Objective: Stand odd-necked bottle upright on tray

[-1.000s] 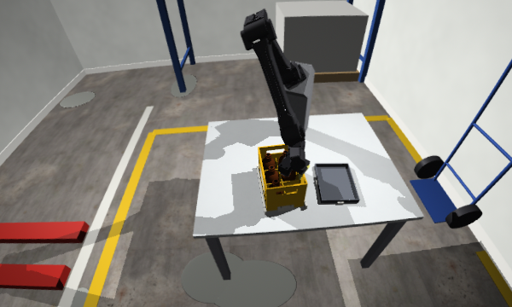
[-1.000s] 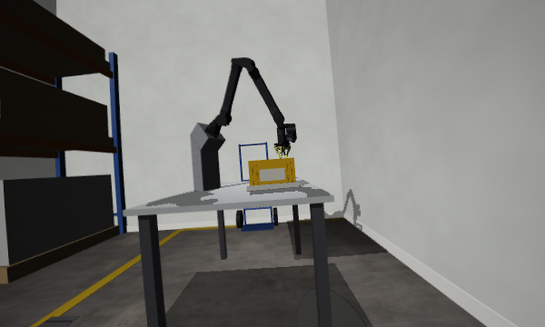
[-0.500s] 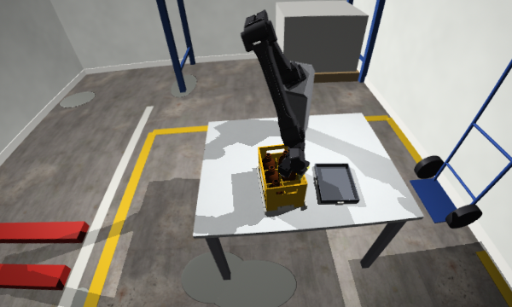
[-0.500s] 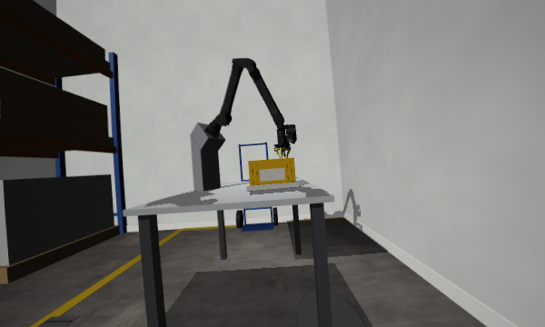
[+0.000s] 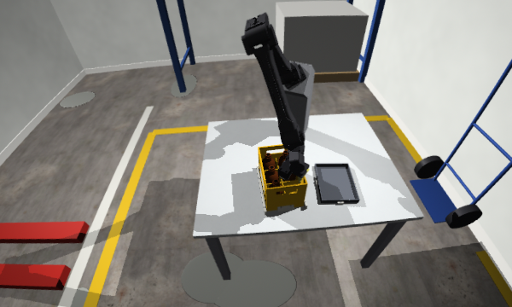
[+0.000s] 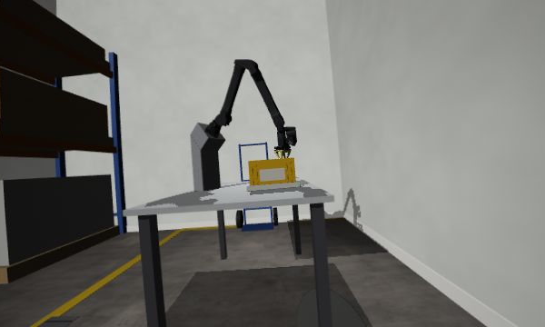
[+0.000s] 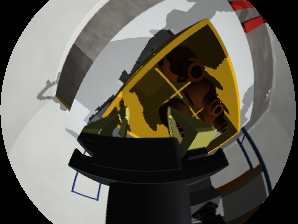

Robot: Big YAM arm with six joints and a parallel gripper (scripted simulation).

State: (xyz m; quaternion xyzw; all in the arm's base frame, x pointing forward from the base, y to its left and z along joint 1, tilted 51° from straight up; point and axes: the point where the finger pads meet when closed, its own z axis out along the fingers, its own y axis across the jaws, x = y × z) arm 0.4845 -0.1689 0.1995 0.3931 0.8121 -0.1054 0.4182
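White table (image 5: 230,170) (image 6: 200,200); open claw (image 5: 295,168) (image 6: 282,154) (image 7: 148,109) above crate (image 5: 286,199) (image 6: 272,173) (image 7: 231,100), brown bottles (image 5: 271,172) (image 7: 194,70) beneath and beside

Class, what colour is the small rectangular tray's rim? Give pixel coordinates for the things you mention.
The small rectangular tray's rim (image 5: 337,202) is black, clearest from the top view.

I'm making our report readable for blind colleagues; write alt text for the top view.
A black robot arm reaches down over a yellow crate of brown bottles, its gripper above the crate. Beside it on a pale table lies a dark tray with no bottle on it.
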